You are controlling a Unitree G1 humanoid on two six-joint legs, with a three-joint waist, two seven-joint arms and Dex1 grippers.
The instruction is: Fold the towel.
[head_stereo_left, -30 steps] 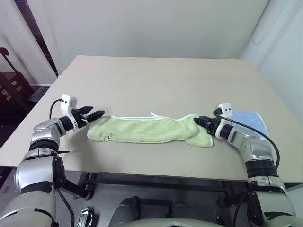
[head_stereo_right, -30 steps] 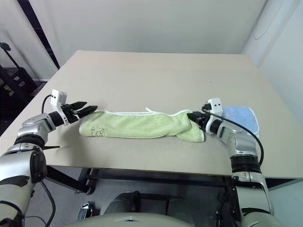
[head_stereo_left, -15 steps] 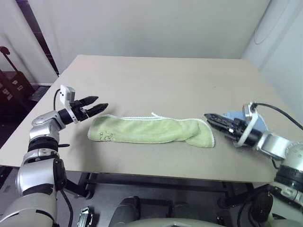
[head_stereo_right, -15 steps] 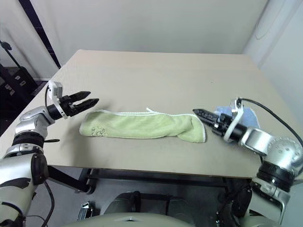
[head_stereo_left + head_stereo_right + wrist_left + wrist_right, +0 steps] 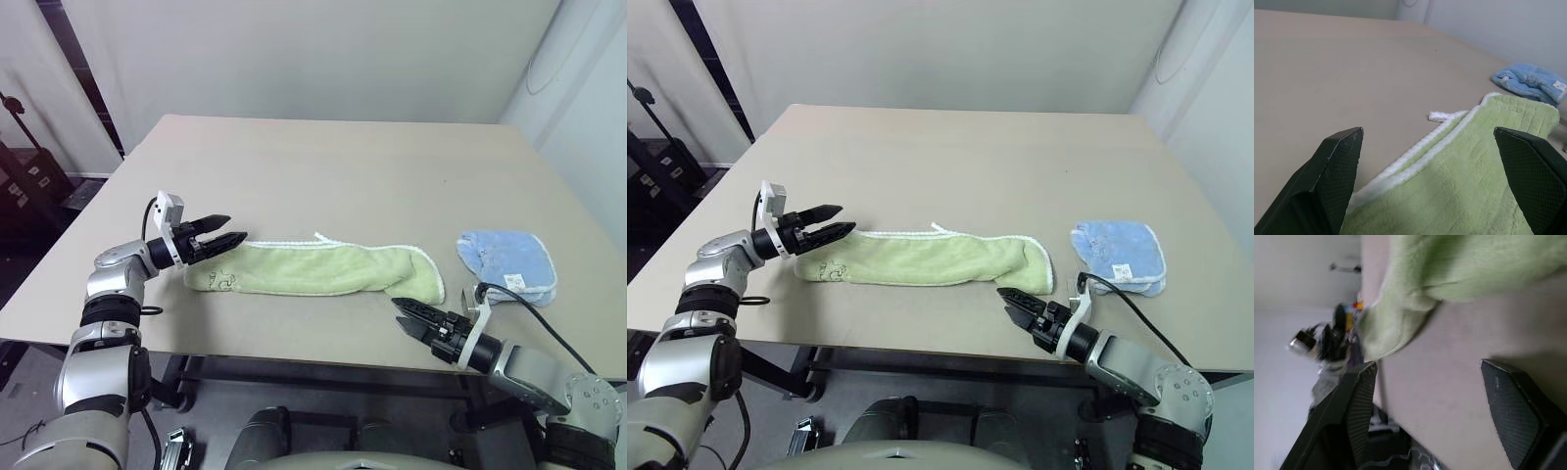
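Note:
The towel [image 5: 313,269] lies on the table as a long light green strip with white edging, its dark doodle [image 5: 223,282] near the left end. My left gripper [image 5: 237,228] hovers level over that left end, open, with the white edge [image 5: 1415,154] showing below its two fingers [image 5: 1337,166]. My right gripper [image 5: 400,305] is low at the table's front edge, a little in front of the towel's right end [image 5: 1449,269] and apart from it. It is open with nothing between its fingers [image 5: 1352,401].
A smaller light blue towel [image 5: 507,262] lies folded to the right of the green one, near the table's right side. The tan table [image 5: 323,166] stretches bare behind both. Its front edge runs just under my right gripper.
My right gripper has come off the towel's right end, rolled, and pulled back to the front edge, uncovering the blue towel. My left gripper has shifted right over the towel's left end.

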